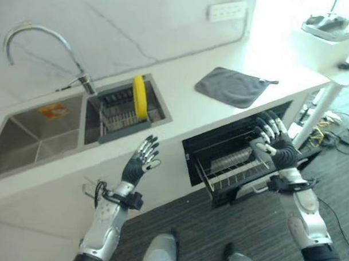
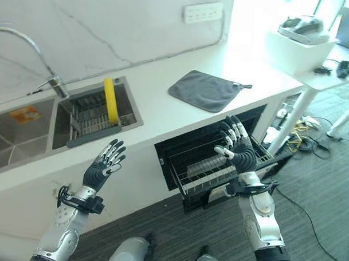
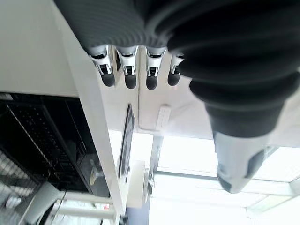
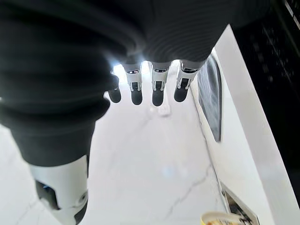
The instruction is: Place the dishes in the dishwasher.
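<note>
Yellow plate (image 1: 140, 96) upright in sink rack (image 1: 123, 114), dishwasher rack (image 1: 233, 164) pulled out, left hand (image 1: 140, 162) released before table (image 1: 187, 108), right hand (image 1: 275, 143) released above dishwasher rack.

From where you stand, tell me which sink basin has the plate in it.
The smaller basin, right of the faucet: a yellow plate stands upright in its dish rack. The larger basin holds no dishes.
</note>
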